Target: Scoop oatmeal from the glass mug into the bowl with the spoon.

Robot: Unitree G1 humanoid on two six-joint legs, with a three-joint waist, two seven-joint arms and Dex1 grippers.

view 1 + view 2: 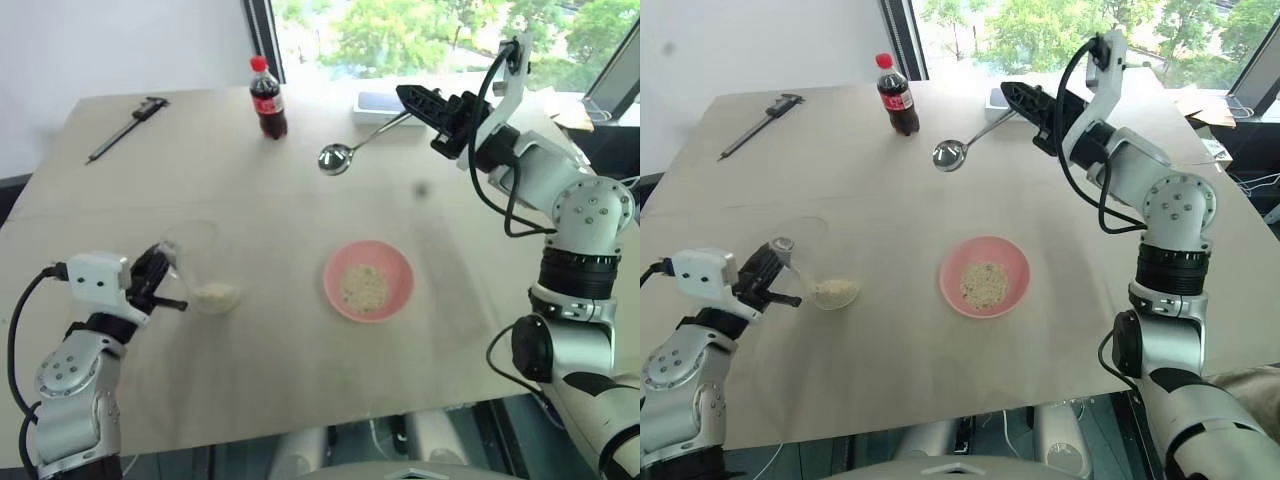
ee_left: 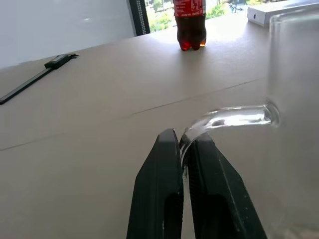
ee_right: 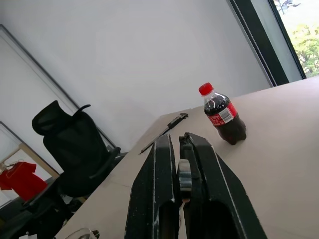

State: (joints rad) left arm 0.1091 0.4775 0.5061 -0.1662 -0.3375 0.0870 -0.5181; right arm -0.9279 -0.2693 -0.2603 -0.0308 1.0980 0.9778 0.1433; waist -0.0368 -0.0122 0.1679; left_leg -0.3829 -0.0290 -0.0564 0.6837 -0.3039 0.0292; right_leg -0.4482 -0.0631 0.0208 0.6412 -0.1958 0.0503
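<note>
While cola bottle [image 1: 268, 98] stands behind | left fingers [image 2: 184, 164] clamp glass mug [image 1: 200, 268] handle | right fingers [image 3: 182, 164] clamp spoon [image 1: 345, 150]

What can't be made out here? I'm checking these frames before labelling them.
- Spoon: handle end hidden inside the right gripper, head views.
- Glass mug: cut off by the frame edge, left wrist view.
- Caliper: markings too small.
- White box: partly behind the right gripper.

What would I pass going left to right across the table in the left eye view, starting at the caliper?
Caliper → glass mug held by the left gripper → cola bottle → spoon → pink bowl → right gripper.
</note>
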